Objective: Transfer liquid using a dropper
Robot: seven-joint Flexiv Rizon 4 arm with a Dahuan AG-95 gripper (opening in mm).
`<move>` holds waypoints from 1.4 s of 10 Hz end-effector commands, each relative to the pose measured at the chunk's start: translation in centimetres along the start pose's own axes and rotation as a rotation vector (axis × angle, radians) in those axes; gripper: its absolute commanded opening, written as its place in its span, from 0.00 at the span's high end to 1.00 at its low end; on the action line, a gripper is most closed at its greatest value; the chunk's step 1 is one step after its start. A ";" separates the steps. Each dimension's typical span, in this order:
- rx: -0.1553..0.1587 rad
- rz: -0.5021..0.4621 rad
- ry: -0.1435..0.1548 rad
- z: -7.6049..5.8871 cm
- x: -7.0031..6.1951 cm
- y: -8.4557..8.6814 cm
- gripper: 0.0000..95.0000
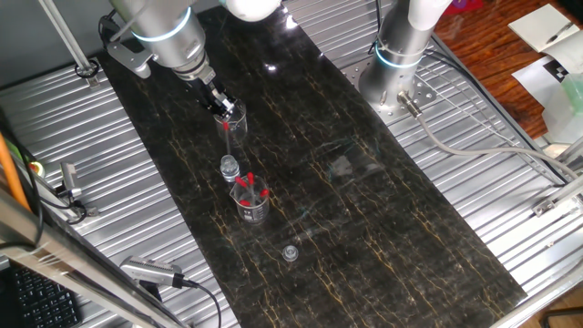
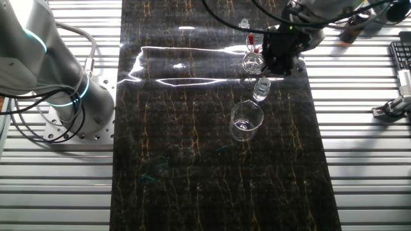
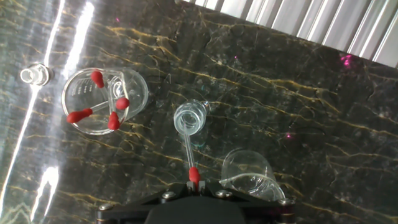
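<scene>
Five thin glass droppers with red rubber bulbs are counted: four are gathered in the clear glass beaker (image 3: 106, 101) beyond the small open clear vial (image 3: 189, 118), and one dropper (image 3: 189, 158) is seen between that vial and the gripper (image 3: 196, 186). Two clear glass beakers are counted, the second beaker (image 3: 249, 174) just beside the vial. One vial and one small clear cap (image 3: 34, 75), past the beaker of droppers, are counted.

The arm reaches down steeply over the bench, wrist angled, its gripper (image 1: 221, 107) pointing downward (jaws pinched together on the dropper's (image 3: 193, 175) red bulb).
</scene>
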State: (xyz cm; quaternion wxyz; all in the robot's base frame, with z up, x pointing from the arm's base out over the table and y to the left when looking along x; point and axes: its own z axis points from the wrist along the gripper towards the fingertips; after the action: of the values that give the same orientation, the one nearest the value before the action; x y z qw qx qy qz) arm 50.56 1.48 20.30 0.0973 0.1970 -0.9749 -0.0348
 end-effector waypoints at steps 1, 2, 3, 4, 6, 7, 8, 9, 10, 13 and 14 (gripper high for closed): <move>0.000 -0.003 -0.002 0.2 -0.2 -0.1 1.00; 0.000 -0.004 -0.004 0.6 -0.4 -0.2 1.00; 0.000 -0.006 -0.005 0.8 -0.4 -0.2 1.00; 0.000 -0.006 -0.005 0.9 -0.5 -0.2 1.00; -0.001 -0.007 -0.006 1.4 -1.1 -0.1 1.00; 0.000 -0.006 -0.006 1.5 -1.2 -0.1 1.00; 0.000 -0.006 -0.006 1.7 -1.4 0.0 1.00; 0.001 -0.007 -0.006 2.0 -1.7 0.0 1.00; 0.001 -0.008 -0.006 2.3 -1.9 0.0 1.00; 0.001 -0.011 -0.008 3.0 -2.3 0.1 1.00; 0.000 -0.010 -0.007 3.3 -2.5 0.2 1.00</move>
State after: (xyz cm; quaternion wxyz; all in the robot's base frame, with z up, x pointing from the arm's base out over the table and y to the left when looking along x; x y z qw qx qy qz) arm 52.04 2.77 16.40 0.0940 0.2025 -0.9741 -0.0357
